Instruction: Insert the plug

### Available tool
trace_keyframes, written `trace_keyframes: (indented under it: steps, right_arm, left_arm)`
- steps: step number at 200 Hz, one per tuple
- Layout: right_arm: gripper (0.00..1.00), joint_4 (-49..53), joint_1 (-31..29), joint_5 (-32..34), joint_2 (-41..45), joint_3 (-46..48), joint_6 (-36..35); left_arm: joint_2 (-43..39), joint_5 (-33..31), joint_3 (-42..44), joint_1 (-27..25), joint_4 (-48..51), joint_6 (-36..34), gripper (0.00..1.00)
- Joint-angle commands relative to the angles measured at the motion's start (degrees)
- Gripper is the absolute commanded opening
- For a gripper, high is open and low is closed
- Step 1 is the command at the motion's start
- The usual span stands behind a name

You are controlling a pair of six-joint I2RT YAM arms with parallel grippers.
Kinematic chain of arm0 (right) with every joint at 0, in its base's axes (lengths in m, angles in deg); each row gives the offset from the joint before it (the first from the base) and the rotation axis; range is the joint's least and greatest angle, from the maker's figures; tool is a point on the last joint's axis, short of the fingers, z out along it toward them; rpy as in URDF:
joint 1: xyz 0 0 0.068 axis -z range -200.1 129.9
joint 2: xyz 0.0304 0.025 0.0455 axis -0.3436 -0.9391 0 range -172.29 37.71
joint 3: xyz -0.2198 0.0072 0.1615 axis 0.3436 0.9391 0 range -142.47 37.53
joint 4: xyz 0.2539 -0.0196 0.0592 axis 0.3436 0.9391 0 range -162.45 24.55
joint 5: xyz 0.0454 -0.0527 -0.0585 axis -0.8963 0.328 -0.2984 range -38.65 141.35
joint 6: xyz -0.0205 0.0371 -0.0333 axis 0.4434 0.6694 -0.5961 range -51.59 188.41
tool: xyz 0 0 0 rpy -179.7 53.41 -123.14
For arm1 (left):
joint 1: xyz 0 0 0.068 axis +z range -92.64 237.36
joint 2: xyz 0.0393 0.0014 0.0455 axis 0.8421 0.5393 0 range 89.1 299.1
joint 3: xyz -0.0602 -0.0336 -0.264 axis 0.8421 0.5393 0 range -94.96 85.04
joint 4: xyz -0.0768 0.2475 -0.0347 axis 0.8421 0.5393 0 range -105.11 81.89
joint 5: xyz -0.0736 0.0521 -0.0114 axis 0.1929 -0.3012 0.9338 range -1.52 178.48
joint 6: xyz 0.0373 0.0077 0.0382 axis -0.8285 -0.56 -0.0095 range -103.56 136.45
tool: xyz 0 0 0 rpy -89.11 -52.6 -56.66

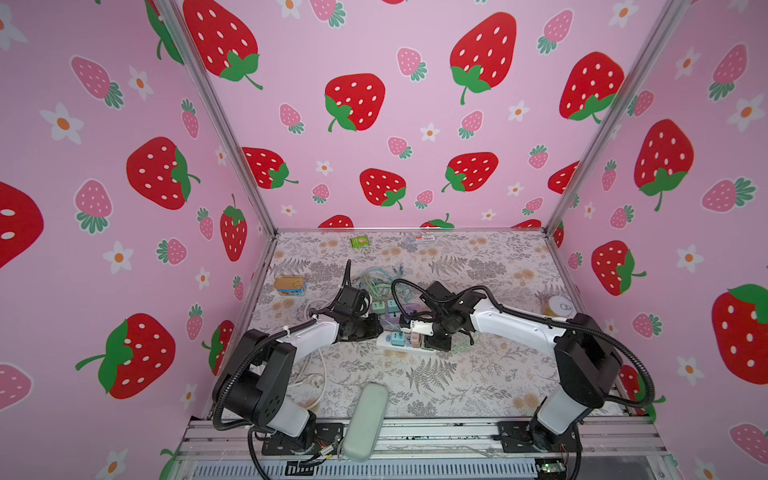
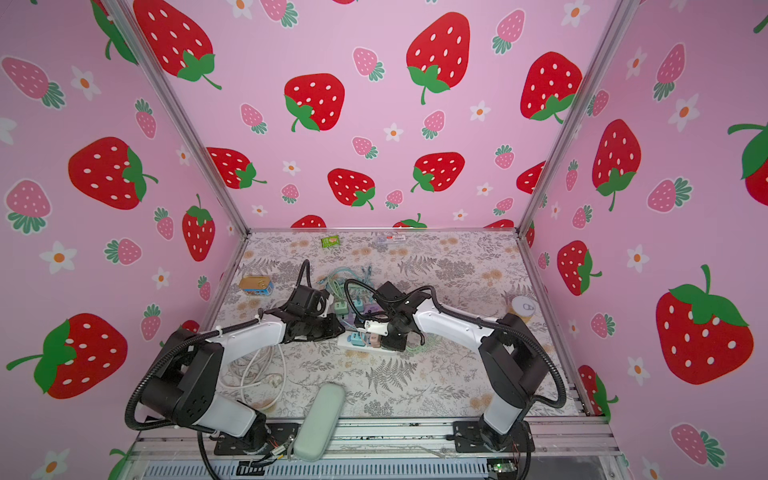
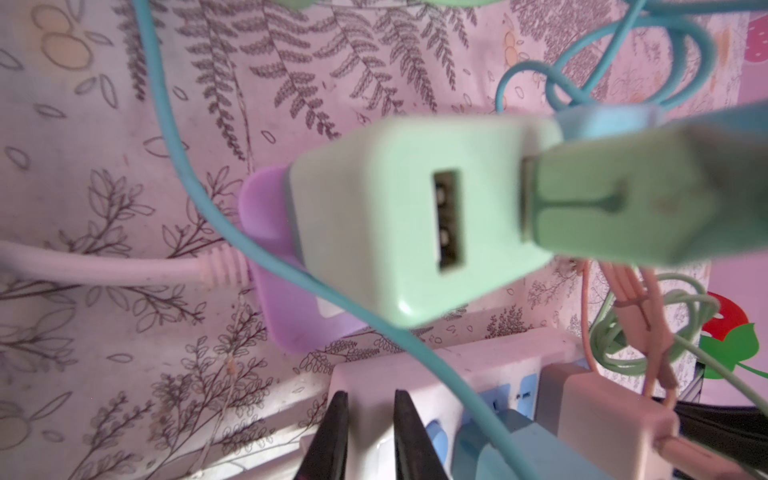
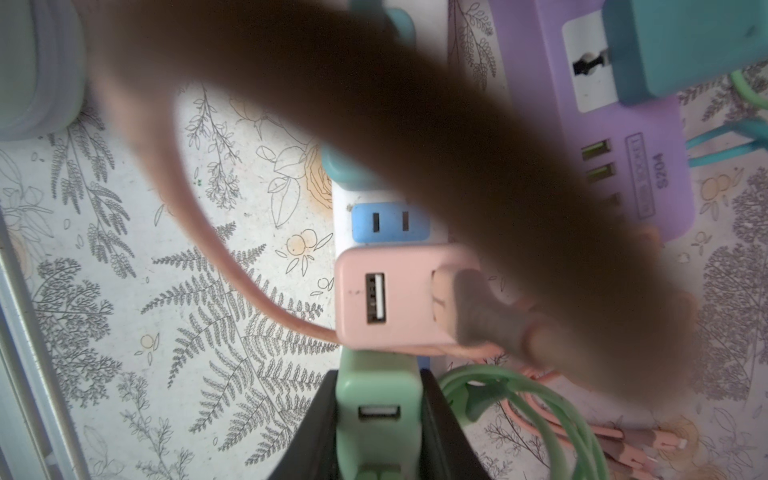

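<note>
pink walls (image 1: 395, 124) printed with strawberries box in a table under a grey fern-and-flower cloth (image 1: 457, 386), and the white power strip (image 1: 384, 344) lies near its middle. the right gripper (image 4: 378, 386) is pinched on a green charger (image 4: 376, 401), which stands at one end of the strip, just beside a pink charger (image 4: 395, 299) already plugged into it. at the strip's other end the left gripper (image 3: 370, 395) has its fingers (image 3: 338, 432) drawn close on either side of the strip's white body, apparently clamping it. i judge the step in hand to be the seating itself. the green charger is over the strip, but its prongs are hidden, so i cannot tell whether they are home. the next move is to open the right gripper and let go of the green charger, while the left gripper opens off the strip. it also needs care not to knock the pink charger. a blue two-slot socket (image 4: 390, 222) shows free on the pink charger's far side. beyond the white strip, a purple strip (image 4: 665, 133) reads "s204", and the boxed word beside it seems to end in "socket".
</note>
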Motion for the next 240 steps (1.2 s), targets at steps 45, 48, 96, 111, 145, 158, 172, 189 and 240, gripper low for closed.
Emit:
trace_keyframes:
  steps: [45,48,96,111,145,158,172,189,240]
  right_arm:
    - [0.58,1.78,-0.27,0.23,1.49,0.60,2.59]
    - [0.60,1.74,-0.26,0.12,1.83,0.61,2.63]
    - [0.71,2.27,-0.26,-0.13,7.21,2.28,4.65]
    - [0.73,2.76,-0.33,0.46,8.27,3.40,5.59]
    - [0.80,3.50,-0.32,-0.66,9.59,5.93,7.94]
    - [0.81,3.25,-0.26,-1.34,10.12,6.98,9.11]
    - [0.81,2.72,-0.28,-1.86,10.94,8.30,10.31]
    - [0.81,2.02,-0.30,-1.19,11.97,9.47,12.06]
    - [0.81,-3.54,1.01,0.42,18.38,12.38,16.18]
  left_arm:
    - [-4.42,0.67,-1.69,1.81,5.74,-1.93,0.25]
    - [-4.73,0.69,-1.73,1.91,5.85,-1.96,0.26]
    - [-9.87,0.33,-2.13,4.88,8.87,-3.61,0.36]
    - [-11.43,0.11,-2.18,6.04,9.28,-3.74,0.40]
    - [-14.31,-1.35,-2.87,7.33,9.76,-4.08,0.48]
    - [-15.23,-3.44,-3.62,7.76,10.57,-4.47,0.51]
    - [-16.08,-6.25,-4.68,8.28,11.55,-5.13,0.55]
    - [-16.75,-10.25,-5.41,8.91,11.81,-5.92,0.60]
    - [-16.82,-23.40,-5.42,12.15,9.90,-10.01,0.69]
